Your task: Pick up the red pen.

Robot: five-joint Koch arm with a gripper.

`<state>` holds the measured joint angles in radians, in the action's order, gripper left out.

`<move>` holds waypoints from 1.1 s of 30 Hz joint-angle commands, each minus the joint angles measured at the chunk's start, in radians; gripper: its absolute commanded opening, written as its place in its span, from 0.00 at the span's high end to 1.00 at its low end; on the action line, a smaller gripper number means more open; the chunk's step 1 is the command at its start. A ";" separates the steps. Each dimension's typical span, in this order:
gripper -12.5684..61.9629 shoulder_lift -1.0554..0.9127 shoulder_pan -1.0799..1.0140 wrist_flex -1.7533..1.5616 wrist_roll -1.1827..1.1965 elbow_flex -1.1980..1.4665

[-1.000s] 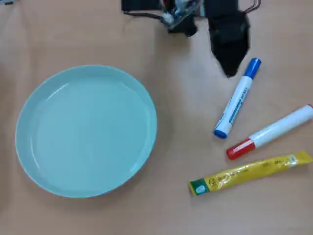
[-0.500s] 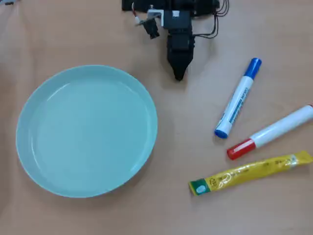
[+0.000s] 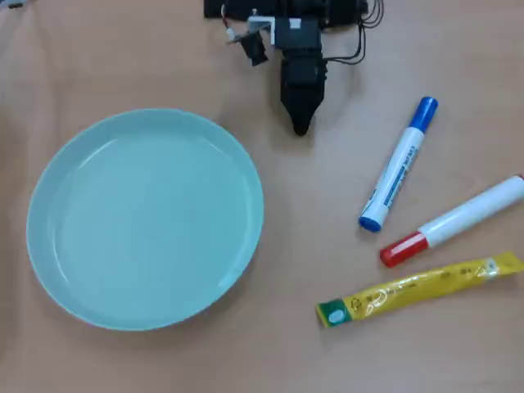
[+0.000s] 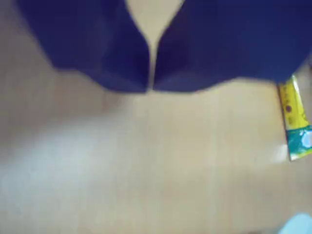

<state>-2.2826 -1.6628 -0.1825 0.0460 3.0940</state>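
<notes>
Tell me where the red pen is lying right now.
In the overhead view the red pen lies at the right on the table, between the blue marker above and the yellow sachet below, well clear of the gripper.

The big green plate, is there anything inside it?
No, the plate is empty in the overhead view; only its smooth pale green bottom shows. Both pens and the yellow packet lie outside it on the table. What is under the plate is hidden.

Red pen tail cut by overhead view's right edge; yellow sachet half hidden behind blurred claw.
</notes>
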 commanded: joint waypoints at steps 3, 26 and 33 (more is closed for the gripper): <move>0.92 -0.091 0.000 -0.015 -0.066 0.015; 0.92 -0.091 0.002 -0.015 -0.072 0.049; 0.92 -0.091 0.002 -0.015 -0.074 0.049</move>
<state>-2.2826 -1.6613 -0.1825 -0.0107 3.1094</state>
